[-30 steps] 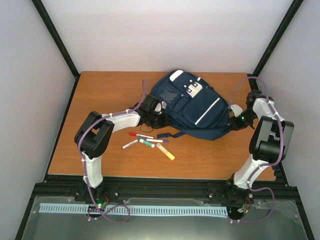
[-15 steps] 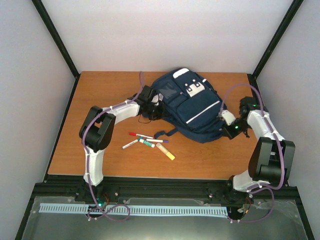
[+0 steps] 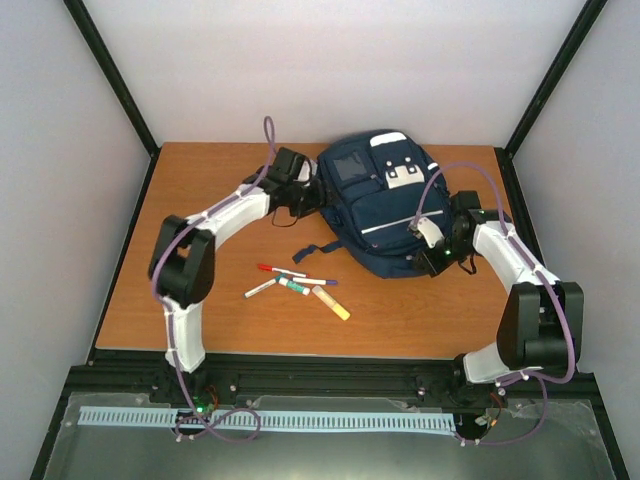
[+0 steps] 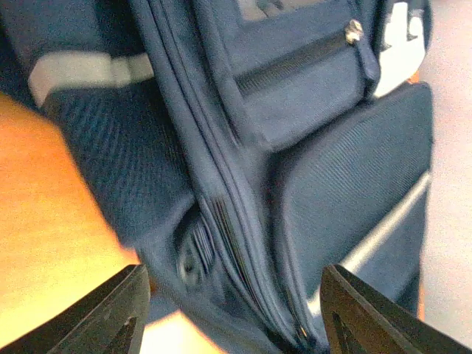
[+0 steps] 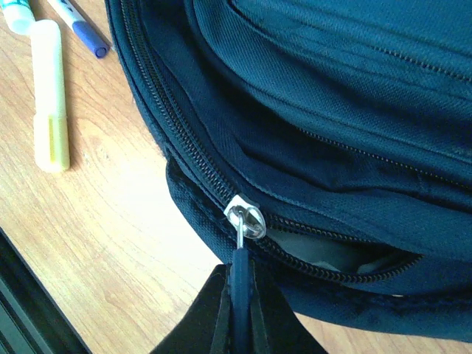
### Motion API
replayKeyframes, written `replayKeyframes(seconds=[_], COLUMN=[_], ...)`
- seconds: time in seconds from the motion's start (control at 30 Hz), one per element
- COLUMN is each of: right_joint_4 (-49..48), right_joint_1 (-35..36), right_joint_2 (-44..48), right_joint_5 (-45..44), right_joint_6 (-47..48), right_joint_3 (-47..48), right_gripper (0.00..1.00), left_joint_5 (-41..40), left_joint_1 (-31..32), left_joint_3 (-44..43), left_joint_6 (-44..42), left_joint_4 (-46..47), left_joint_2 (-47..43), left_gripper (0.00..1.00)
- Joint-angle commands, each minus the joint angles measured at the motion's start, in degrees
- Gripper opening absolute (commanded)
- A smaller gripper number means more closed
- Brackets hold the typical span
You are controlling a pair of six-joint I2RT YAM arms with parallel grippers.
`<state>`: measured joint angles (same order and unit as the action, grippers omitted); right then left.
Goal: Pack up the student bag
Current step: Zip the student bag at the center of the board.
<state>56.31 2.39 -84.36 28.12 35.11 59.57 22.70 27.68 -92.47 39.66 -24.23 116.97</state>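
Slippage is the main worry here. The student bag (image 3: 385, 215) lies front-up toward the far edge of the table (image 3: 200, 200), right of its middle. The right gripper (image 5: 240, 295) is clamped tight on the dark zipper pull (image 5: 241, 259) at the bag's near rim. The silver slider (image 5: 244, 214) sits just above its tips, with a short gap of opened teeth beside it. The left gripper (image 4: 232, 302) is at the bag's left side with its jaws spread wide and nothing between them, so nothing pins the bag. A tug on the pull would likely drag the whole bag across the wood rather than run the slider along the teeth. The thin tab could also slide out of the pinch. Dragged toward the near edge, the bag could ride over the yellow highlighter (image 3: 331, 302) and the markers (image 3: 283, 271) lying loose just in front of it, scattering what is yet to be packed.
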Motion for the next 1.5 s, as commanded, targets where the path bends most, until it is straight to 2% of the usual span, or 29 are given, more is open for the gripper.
replayKeyframes(seconds=[0.0, 0.17, 0.37, 0.83, 0.9, 1.13, 1.37, 1.47], right_joint_4=[-2.09, -3.43, -4.01, -2.45, -2.20, -0.40, 0.76, 0.96], right_joint_1=[1.29, 4.39, 7.65, 11.03, 11.05, 10.82, 4.45, 1.62], right_joint_2=[1.42, 1.00, 0.58, 1.66, 1.62, 0.32, -3.29, -3.31], right_joint_5=[5.18, 5.50, 5.37, 5.23, 5.22, 3.90, 0.01, -1.89], right_joint_6=[-3.02, -4.61, -6.32, -4.95, -4.68, -4.13, -4.06, -2.77], right_joint_3=[1.52, 1.84, 2.46, -0.55, -0.89, -0.90, 0.51, 0.66], right_gripper=[0.03, 0.03, 0.03, 0.03, 0.03, 0.03, 0.03, 0.03], left_joint_5=[-2.18, -1.95, -0.64, 0.52, 0.90, 0.26, -1.33, -1.59], left_joint_1=[1.92, 8.19, 14.68, 17.03, 17.22, 17.36, 17.32, 17.32], left_joint_3=[8.54, 15.85, 14.74, 8.40, 7.94, 10.20, 12.29, 12.81], left_joint_6=[5.81, 13.53, 17.67, 18.62, 18.55, 18.02, 16.69, 16.11], left_joint_4=[-0.91, 1.35, 3.34, 5.71, 5.96, 7.83, 9.26, 9.35], left_joint_2=[-11.66, -15.31, -12.23, -2.81, -1.95, -3.10, -5.07, -5.49], left_gripper=[0.67, 0.67, 0.67, 0.62, 0.59, 0.32, 0.04, 0.01])
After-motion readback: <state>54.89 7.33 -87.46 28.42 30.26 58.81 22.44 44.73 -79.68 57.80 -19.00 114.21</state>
